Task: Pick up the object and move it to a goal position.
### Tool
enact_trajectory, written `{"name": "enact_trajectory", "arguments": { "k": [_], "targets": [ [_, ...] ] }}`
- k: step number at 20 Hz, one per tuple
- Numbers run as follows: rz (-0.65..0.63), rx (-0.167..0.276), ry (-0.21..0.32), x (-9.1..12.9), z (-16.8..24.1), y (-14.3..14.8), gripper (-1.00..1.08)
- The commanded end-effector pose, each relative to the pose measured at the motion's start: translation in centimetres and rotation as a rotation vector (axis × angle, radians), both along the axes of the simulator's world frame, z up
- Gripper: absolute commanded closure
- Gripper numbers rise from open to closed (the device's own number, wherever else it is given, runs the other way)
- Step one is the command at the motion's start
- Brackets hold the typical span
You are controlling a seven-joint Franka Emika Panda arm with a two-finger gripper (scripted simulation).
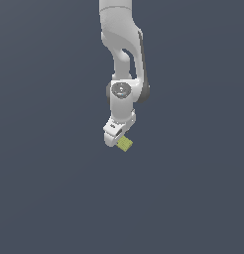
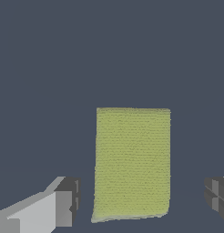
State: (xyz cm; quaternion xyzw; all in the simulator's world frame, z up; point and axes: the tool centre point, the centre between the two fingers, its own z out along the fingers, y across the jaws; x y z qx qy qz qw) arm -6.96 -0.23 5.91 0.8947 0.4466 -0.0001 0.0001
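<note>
The object (image 2: 132, 164) is a small yellow-green flat block with a fine grid texture, lying on the dark grey floor. In the wrist view it sits between my two fingers (image 2: 63, 205), with a clear gap on each side. My gripper (image 2: 141, 200) is open and not touching the block. In the exterior view the white gripper (image 1: 115, 140) points down at the middle of the scene, and the block (image 1: 125, 144) peeks out just beside its tip toward the exterior view's right. The fingertips are hidden behind the hand in that view.
The white arm (image 1: 124, 54) comes down from the top of the exterior view. Around it lies only the plain dark grey floor (image 1: 44, 198). No marker or other object shows.
</note>
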Motion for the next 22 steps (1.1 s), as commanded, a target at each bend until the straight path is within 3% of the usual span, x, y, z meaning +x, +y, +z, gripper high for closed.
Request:
{"name": "enact_trajectory", "arguments": {
  "k": [1,16,17,22],
  "targets": [
    [0.001,0.0,0.0,0.0,-0.4,0.0,-0.92],
    [0.005,0.0,0.0,-0.1,-4.9,0.0,-0.92],
    [0.005,0.0,0.0,-0.1,-4.9,0.0,1.08],
    [0.005,0.0,0.0,-0.1,-4.9,0.0,1.08]
  ]
}}
